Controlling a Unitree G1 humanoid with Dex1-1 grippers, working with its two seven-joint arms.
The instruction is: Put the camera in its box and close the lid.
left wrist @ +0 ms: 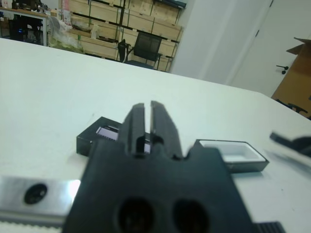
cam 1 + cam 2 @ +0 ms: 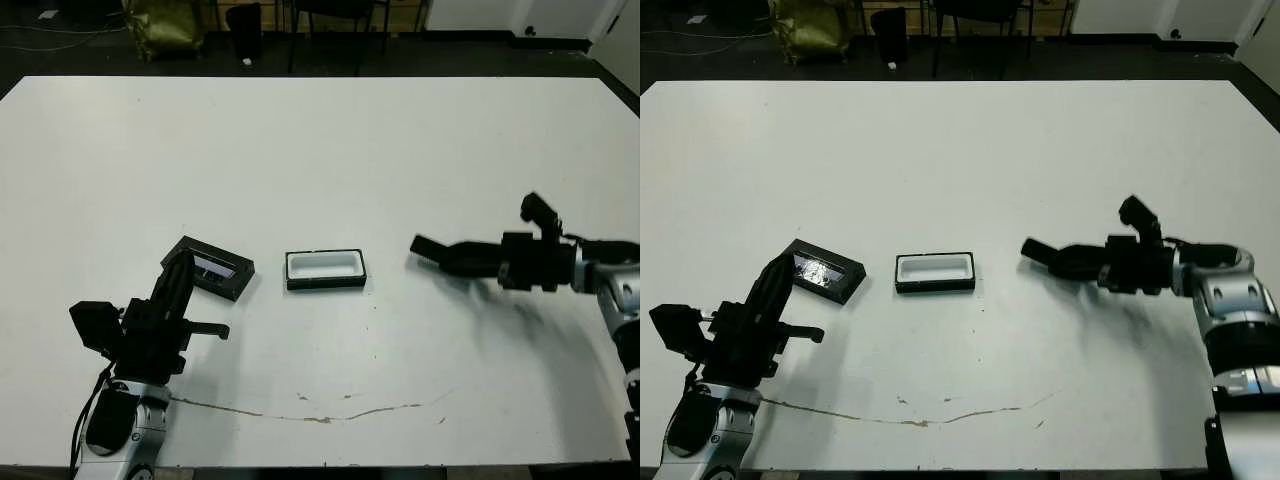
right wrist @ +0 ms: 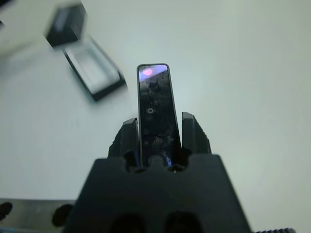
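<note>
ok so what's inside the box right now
Only white lining shows inside the box. The near wall hides a strip of its floor. The camera is clamped in the right gripper, off to its side.

Head views: bright, even overhead light; the white desk (image 2: 320, 150) is near overexposed and the far floor is dark. Shadows are soft and short: a faint grey one lies under the right gripper (image 2: 425, 248) and its arm, another beside the left gripper (image 2: 180, 275). The lid (image 2: 822, 272) shows a small glare patch on its window strip.

Left wrist view: gripper body close and out of focus; background shelves soft; the box (image 1: 233, 154) fairly sharp; a motion-blurred dark shape at the right edge.

Right wrist view: greenish-white cast. The camera (image 3: 154, 111) is sharp, with a pink-white reflection at its tip. Box and lid are motion-blurred.
</note>
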